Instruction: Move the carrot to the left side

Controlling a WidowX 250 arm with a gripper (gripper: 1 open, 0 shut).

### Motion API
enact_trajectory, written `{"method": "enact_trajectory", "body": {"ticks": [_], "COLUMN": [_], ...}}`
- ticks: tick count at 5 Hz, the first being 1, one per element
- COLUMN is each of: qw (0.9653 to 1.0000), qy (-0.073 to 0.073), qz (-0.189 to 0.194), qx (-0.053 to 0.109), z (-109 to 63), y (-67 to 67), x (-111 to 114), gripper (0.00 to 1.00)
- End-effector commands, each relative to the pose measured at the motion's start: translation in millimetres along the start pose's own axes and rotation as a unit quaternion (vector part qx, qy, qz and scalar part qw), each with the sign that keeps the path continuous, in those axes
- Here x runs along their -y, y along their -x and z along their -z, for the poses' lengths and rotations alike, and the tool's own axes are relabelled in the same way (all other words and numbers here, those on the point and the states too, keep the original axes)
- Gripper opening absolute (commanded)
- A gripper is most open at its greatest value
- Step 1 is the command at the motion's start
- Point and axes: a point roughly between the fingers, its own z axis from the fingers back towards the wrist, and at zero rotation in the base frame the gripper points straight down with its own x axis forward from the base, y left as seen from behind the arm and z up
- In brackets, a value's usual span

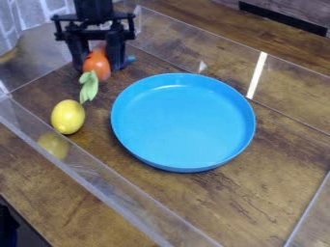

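**Carrot in my grip, lifted near the table's far-left corner**

My gripper points down and its jaws are clamped on the carrot, pinching the orange body up near its top. The pale green leafy tip hangs below, pointing down toward the table surface. The carrot looks clear of the wood, though how far off I cannot tell from this one view.

It sits toward the far-left corner of the table, outside the blue plate, which lies near the table's middle and is empty. The lemon rests on the wood closer to the near-left edge, just below the dangling leaf and apart from it. A bit of purple eggplant shows just behind my fingers, mostly hidden.

Handling, my read: small, light, hard plastic toy, stiff body, smooth and a bit slippery, tapered so it could pivot or slide if pinched off-centre. The thick orange part is the right place to hold; the leafy end seems thinner, maybe flexible, poor for gripping. Not fragile, a short drop won't hurt it, but it may roll.

Task looks close to done: carrot is already on the left side, what's left is lowering into the free patch between eggplant and lemon, then letting go.
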Motion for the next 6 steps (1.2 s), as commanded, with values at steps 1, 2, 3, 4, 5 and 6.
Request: {"method": "enact_trajectory", "body": {"ticks": [1,2,3,4,5,6], "qw": [0.9989,0.9986,0.9984,0.9979,0.9976,0.9973], "qy": [-0.009,-0.018,-0.027,-0.034,-0.040,-0.045], "qz": [0.002,0.002,0.000,0.005,0.006,0.007], "qx": [0.046,0.050,0.051,0.055,0.056,0.058], "z": [-13.4,-3.3,5.8,16.8,26.1,32.1], "y": [-6.3,-11.2,-17.0,-20.5,-25.2,-29.7], "x": [-11,-18,-25,-30,-36,-41], "gripper": [0.00,0.00,0.00,0.00,0.00,0.00]}}
